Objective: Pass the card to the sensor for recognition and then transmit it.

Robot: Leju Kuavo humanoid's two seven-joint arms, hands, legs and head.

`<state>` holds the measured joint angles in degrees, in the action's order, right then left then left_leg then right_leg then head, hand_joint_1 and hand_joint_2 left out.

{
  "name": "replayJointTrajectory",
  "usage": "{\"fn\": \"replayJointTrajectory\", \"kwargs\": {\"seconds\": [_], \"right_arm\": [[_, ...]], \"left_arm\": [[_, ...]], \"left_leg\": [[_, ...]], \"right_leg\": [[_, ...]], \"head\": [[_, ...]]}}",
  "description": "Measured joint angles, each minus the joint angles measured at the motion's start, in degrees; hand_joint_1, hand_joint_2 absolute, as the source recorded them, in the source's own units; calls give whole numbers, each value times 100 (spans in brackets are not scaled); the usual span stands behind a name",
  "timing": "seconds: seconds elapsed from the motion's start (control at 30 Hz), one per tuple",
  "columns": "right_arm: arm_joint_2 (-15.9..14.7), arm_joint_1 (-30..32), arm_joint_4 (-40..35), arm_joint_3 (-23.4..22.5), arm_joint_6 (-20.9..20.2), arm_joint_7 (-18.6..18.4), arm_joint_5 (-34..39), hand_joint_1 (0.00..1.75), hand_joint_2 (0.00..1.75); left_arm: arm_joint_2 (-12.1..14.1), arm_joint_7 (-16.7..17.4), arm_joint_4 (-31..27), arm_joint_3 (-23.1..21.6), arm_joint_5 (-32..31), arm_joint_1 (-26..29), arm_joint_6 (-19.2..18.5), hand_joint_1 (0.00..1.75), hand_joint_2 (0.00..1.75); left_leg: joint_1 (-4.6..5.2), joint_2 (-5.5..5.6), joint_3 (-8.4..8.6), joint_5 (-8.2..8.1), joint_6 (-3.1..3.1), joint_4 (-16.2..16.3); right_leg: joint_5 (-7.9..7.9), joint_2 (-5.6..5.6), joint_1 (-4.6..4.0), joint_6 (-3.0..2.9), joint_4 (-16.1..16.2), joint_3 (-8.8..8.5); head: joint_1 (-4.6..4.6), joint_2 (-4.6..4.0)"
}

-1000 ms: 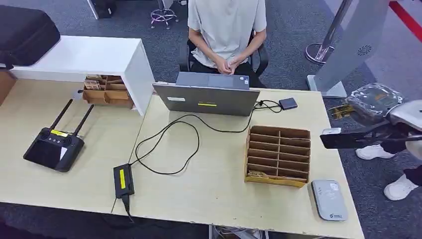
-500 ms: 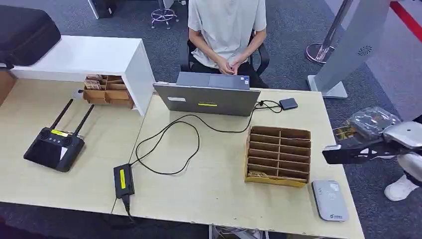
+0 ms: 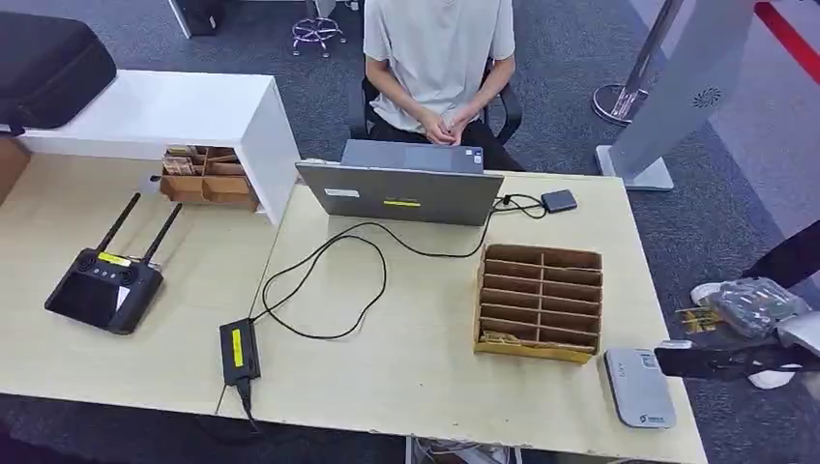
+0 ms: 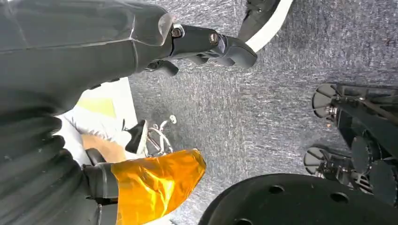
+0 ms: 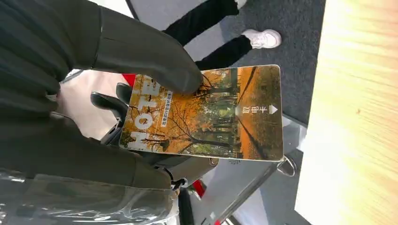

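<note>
Right hand point(image 5: 94, 93) pinches the card point(image 5: 206, 115) flat under its thumb, printed face exposed, apparently for presentation; card hovers out past the worktop's right edge, clear of the grey sensor point(image 3: 639, 387), not yet over it; left hand point(image 4: 61, 61) hangs low, state indeterminate.

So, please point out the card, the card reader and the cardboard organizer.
card point(image 5: 206, 115), right wrist view, middle of its printed face
card reader point(image 3: 639, 387), head view, centre of its grey top
cardboard organizer point(image 3: 540, 303), head view, middle dividers
</note>
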<state>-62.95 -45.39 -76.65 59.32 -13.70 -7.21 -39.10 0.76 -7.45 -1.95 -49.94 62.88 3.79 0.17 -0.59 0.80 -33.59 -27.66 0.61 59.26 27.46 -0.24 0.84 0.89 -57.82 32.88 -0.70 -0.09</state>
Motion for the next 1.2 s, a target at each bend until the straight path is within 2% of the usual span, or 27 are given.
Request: {"fn": "replayJointTrajectory", "kwargs": {"seconds": [0.43, 0.67, 1.2], "right_arm": [[-337, 556, -459, -527, 13, -44, 46, 173, 175], [-341, 649, -542, -793, -171, 0, -42, 173, 175], [-356, 820, -614, -977, -175, 26, -66, 173, 175]], "left_arm": [[-24, 0, 0, 11, 11, -1, 0, 0, 175], [-24, 0, 0, 11, 20, -5, 0, 0, 175], [-24, 0, 0, 11, 20, -4, 0, 0, 175]], "left_leg": [[1, 2, -2, -1, -3, 0], [1, 1, -1, -1, -3, 0], [1, 0, 0, -1, -3, 0]], "right_leg": [[0, -3, 1, 0, 0, -1], [0, -3, 1, 0, 0, -1], [0, -2, 1, 0, 0, 0]], "head": [[0, 0], [2, 0], [0, 0]]}}
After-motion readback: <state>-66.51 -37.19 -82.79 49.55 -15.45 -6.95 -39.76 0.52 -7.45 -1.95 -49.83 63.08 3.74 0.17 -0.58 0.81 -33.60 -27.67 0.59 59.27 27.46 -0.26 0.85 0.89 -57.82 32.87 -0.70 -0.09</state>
